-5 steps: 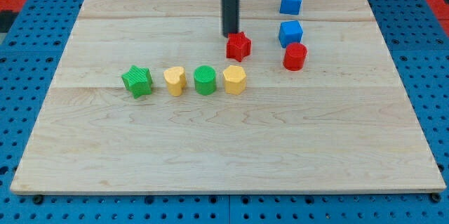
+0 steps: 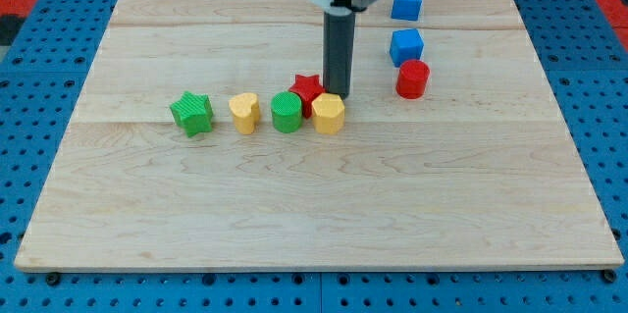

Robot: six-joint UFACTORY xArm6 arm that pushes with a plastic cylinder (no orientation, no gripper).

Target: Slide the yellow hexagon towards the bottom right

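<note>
The yellow hexagon sits near the middle of the wooden board, at the right end of a row of blocks. My tip stands just above the hexagon's top right edge, touching or nearly touching it. The red star lies close to the tip's left, pressed against the hexagon and the green cylinder.
A yellow heart and a green star continue the row to the view's left. A red cylinder, a blue cube and a blue house-shaped block stand at the upper right.
My tip has moved toward the viewer and slightly right to the hexagon. The red star has been pushed toward the viewer and left against the row.
</note>
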